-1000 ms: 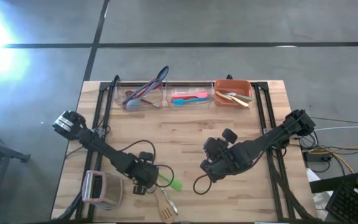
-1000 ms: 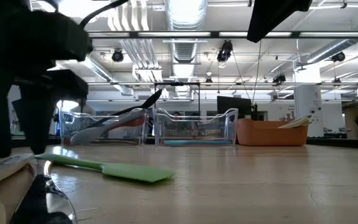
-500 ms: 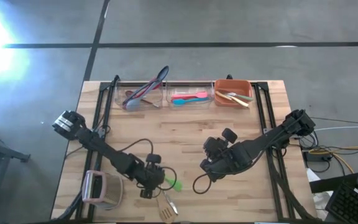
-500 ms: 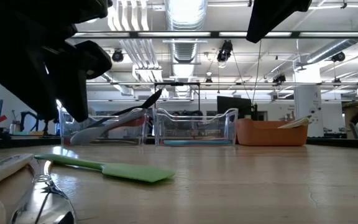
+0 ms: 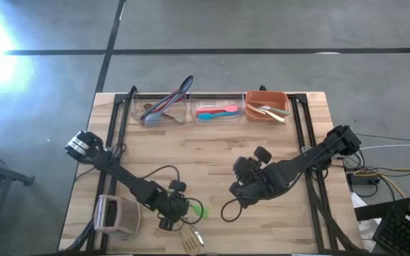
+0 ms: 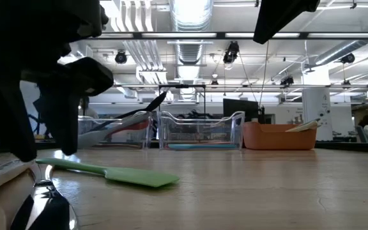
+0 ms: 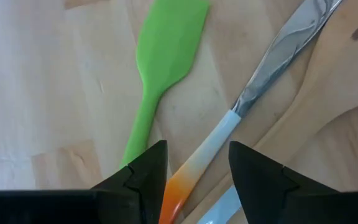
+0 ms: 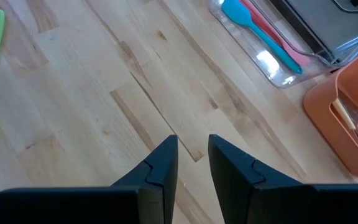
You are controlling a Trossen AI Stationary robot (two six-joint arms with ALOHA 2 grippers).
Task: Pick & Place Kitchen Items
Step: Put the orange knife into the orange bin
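Left gripper [image 7: 192,171] low over the wooden table [image 5: 212,153], just beside the green spatula [image 7: 160,68], fingers parted with a gap between them and nothing clamped; the orange-and-white handle of a metal utensil [image 7: 225,127] lies in that gap on the tabletop, not lifted. Just past it, touching or nearly touching, a pale wooden turner [image 7: 328,112]. Green spatula flat on the table, blade away from the gripper, handle end near one dark finger [image 7: 138,177].

Seen from above: left gripper [image 5: 171,212] right beside the green spatula [image 5: 196,210], with the boxy pinkish-white handled object [image 5: 114,217] on the far side of the arm from it, and the wooden turner [image 5: 190,240] near the table's front edge.

Right gripper [image 5: 235,190] well apart from the green spatula, near the table's middle, fingers [image 8: 160,168] close together with a narrow slit, empty, hanging above bare wood.

Well beyond the green spatula, along the table's far edge: a clear bin [image 5: 160,110] with dark and red utensils [image 5: 168,102], a second clear bin [image 5: 218,112] with pink and teal spatulas [image 5: 216,112], and an orange bin [image 5: 265,107] with wooden utensils [image 5: 270,111].
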